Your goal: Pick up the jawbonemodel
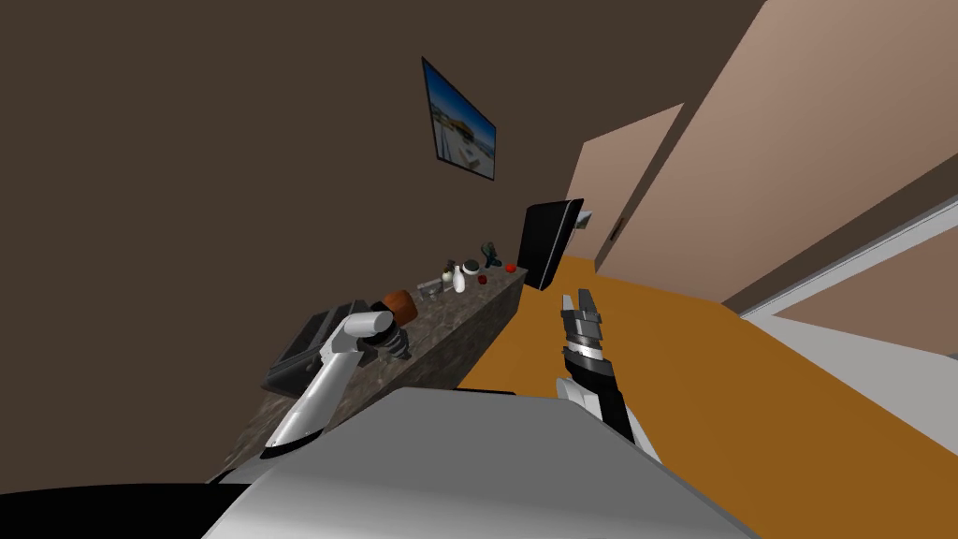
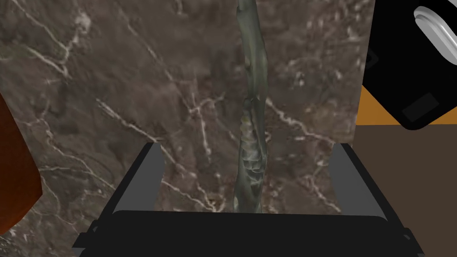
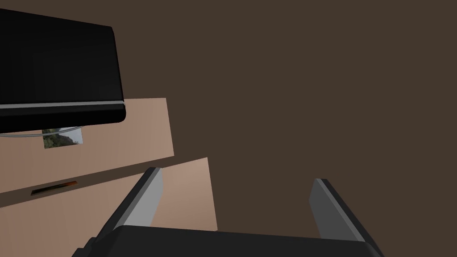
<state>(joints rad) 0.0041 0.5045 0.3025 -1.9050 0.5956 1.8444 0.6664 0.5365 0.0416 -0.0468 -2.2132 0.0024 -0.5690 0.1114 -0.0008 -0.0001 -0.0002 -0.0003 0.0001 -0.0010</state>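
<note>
Parked alongside a long counter (image 1: 447,329) of dark brown stone veined in white, set against a brown wall. Reaching over its near half with the left arm, the left gripper (image 2: 247,149) aimed down at the stone top and spread wide, pinching nothing. Between its two fingers (image 2: 149,178), touching neither: the jawbonemodel (image 2: 252,107), a narrow grey-green piece lying on the stone, ridged with a row of teeth close to the gripper's body and running straight away from it, past the fingertips. Cannot tell whether the fingertips reach the stone. Just beyond that gripper in the head view, a rust-brown object (image 1: 399,302) on the counter, near the jawbonemodel but apart from it. On the wall side of the arm, a dark grey boxy thing (image 1: 304,351), also on the counter. At the counter's far end, well apart from the gripper, a cluster of small items, among them a white bottle (image 1: 458,278) and a small red piece (image 1: 482,279). Past that end, an upright black panel (image 1: 550,245). Off to the other side, the right gripper (image 1: 576,299) held out over the orange floor (image 1: 674,356), clear of the counter, likewise spread and empty.
</note>
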